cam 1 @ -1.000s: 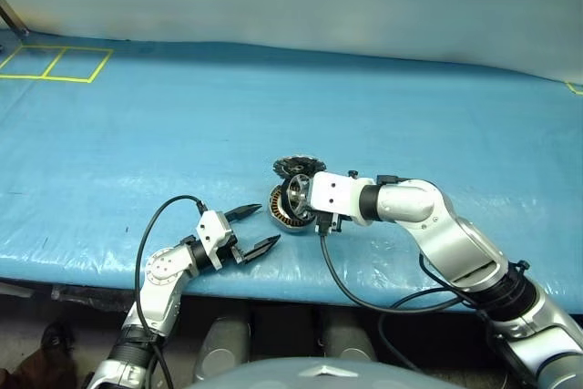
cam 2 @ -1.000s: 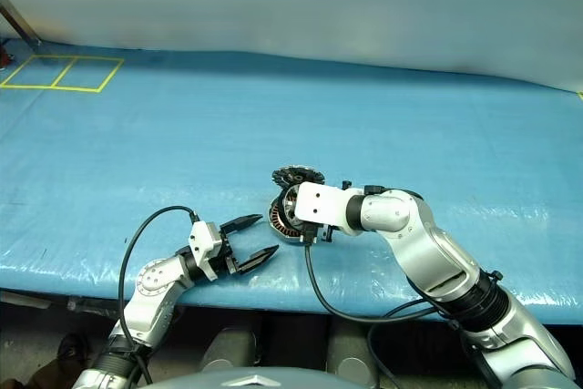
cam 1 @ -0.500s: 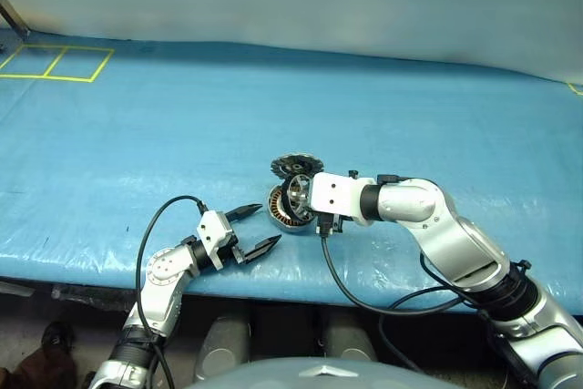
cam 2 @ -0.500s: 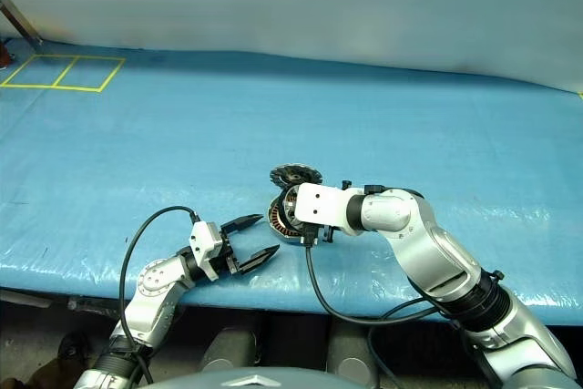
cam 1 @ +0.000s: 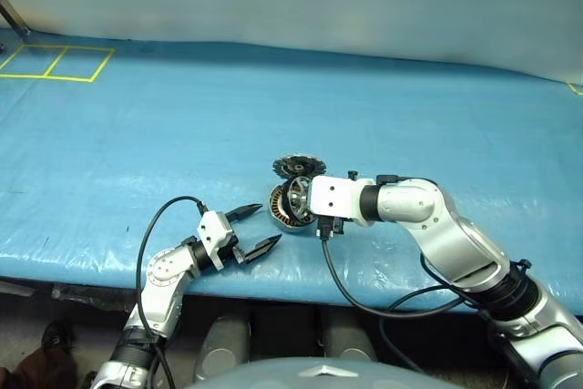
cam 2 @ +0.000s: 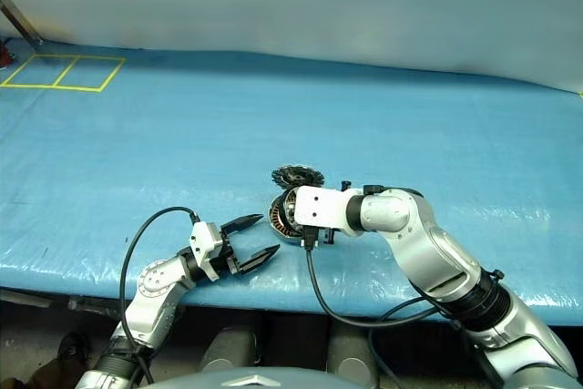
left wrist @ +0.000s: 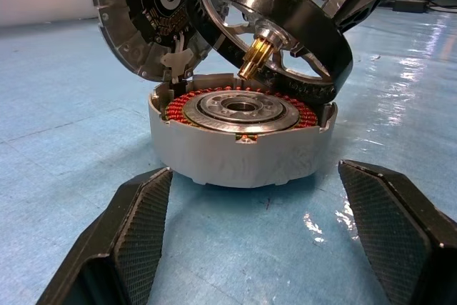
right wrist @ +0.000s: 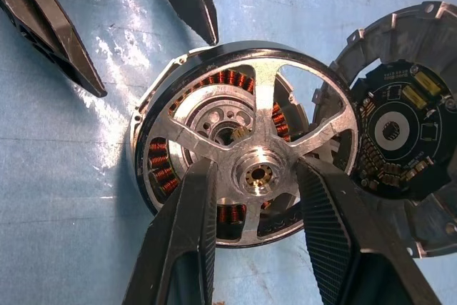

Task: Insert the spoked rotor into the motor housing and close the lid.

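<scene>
Our right gripper [right wrist: 253,212] pinches the spoked rotor [right wrist: 265,158] by a spoke at its hub, holding it tilted just above the motor housing [left wrist: 243,137] on the blue table [cam 1: 137,134]. To seat it well, we should level the wheel and centre its brass shaft over the housing hub before lowering. The lid [left wrist: 146,16] leans against the housing's far rim. Our left gripper [cam 1: 252,230] waits open, near the housing.

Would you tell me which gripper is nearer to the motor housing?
Right. The right gripper holds the spoked rotor just above the motor housing; the left gripper waits open beside it.
</scene>
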Robot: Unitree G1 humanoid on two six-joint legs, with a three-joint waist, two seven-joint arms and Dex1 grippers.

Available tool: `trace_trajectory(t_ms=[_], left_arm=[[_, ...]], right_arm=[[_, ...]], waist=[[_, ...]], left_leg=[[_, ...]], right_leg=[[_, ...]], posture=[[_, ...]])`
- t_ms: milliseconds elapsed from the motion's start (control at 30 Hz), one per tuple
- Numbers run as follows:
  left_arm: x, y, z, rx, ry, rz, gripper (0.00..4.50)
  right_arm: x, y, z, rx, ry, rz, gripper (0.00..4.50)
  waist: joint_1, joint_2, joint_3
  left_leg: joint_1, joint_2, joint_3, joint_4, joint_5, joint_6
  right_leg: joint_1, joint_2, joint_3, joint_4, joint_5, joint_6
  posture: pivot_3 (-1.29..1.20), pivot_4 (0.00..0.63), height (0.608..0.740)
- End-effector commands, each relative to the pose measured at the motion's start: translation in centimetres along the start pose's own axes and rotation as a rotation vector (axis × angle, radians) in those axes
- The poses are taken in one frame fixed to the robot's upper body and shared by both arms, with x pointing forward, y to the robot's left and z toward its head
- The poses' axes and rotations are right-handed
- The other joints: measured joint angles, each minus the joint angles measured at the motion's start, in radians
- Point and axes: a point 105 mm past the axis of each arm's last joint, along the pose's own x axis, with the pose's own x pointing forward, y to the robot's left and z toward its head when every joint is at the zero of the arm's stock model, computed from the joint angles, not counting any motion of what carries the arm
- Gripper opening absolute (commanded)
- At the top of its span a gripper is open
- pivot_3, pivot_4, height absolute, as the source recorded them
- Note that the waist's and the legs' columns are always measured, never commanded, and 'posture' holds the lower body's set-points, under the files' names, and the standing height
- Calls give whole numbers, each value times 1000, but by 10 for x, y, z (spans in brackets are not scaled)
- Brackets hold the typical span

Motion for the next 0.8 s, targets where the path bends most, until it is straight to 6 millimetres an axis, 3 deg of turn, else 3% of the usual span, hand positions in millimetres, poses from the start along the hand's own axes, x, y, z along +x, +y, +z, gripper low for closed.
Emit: trace_trajectory(t_ms=[33, 133, 467, 667, 800], left_arm=[[-1, -3, 2, 3, -16, 4, 4093], [-1, -2, 2, 4, -16, 6, 4093], [-2, -2, 1, 2, -17, 8, 4093], [-4, -1, 2, -4, -24, 18, 4093], [-8, 3, 6, 8, -25, 28, 4093]], right_arm=[[-2, -5, 2, -29, 3, -14, 1345], [-2, -5, 2, -29, 6, -11, 1345], [-3, -7, 3, -30, 4, -26, 4493], [-5, -8, 15, -7, -65, -40, 4493], [-7, -6, 10, 72, -80, -65, 4493]], waist=[[0, 0, 0], [0, 0, 0], [0, 0, 0], [-1, 0, 0], [0, 0, 0]], left_leg=[[0, 0, 0, 0, 0, 0], [0, 0, 0, 0, 0, 0], [0, 0, 0, 0, 0, 0], [0, 0, 0, 0, 0, 0], [0, 0, 0, 0, 0, 0]], right_leg=[[0, 0, 0, 0, 0, 0], [0, 0, 0, 0, 0, 0], [0, 0, 0, 0, 0, 0], [0, 0, 0, 0, 0, 0], [0, 0, 0, 0, 0, 0]], posture=[[0, 150, 740], [0, 150, 740], [0, 150, 740], [0, 150, 740], [0, 150, 740]])
